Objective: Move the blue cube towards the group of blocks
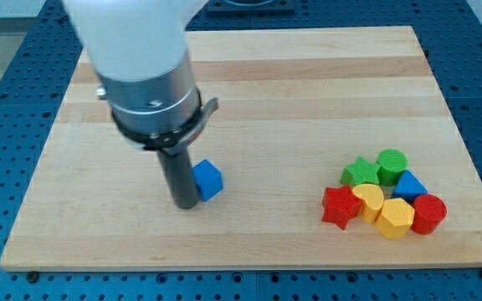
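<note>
The blue cube (pixel 209 180) lies on the wooden board (pixel 249 84), left of centre and turned slightly. My tip (pixel 184 203) rests on the board right against the cube's left side, a little toward the view's bottom. The group of blocks sits at the lower right: a red star (pixel 339 207), a yellow heart-like block (pixel 369 201), a yellow hexagon (pixel 394 218), a red cylinder (pixel 428 213), a blue triangle (pixel 409 185), a green star (pixel 359 173) and a green cylinder (pixel 391 165).
The board lies on a blue perforated table (pixel 2 125). The arm's large grey and white body (pixel 145 75) hangs over the board's left half and hides part of it.
</note>
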Controlling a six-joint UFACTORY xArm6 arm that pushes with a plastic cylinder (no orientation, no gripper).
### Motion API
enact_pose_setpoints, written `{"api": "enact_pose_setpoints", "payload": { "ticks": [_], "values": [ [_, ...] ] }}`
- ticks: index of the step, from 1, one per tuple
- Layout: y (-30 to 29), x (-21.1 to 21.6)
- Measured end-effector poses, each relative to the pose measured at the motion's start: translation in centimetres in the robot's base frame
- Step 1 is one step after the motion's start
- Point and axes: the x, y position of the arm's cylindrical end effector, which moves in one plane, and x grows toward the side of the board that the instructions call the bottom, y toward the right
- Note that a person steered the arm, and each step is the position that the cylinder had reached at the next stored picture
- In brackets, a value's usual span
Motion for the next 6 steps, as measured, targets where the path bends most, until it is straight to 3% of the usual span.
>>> {"api": "enact_pose_setpoints", "payload": {
  "ticks": [2,5,6],
  "values": [
    [-1.2,-3.0],
    [9.9,-3.4],
    [10.1,-3.4]
  ]
}}
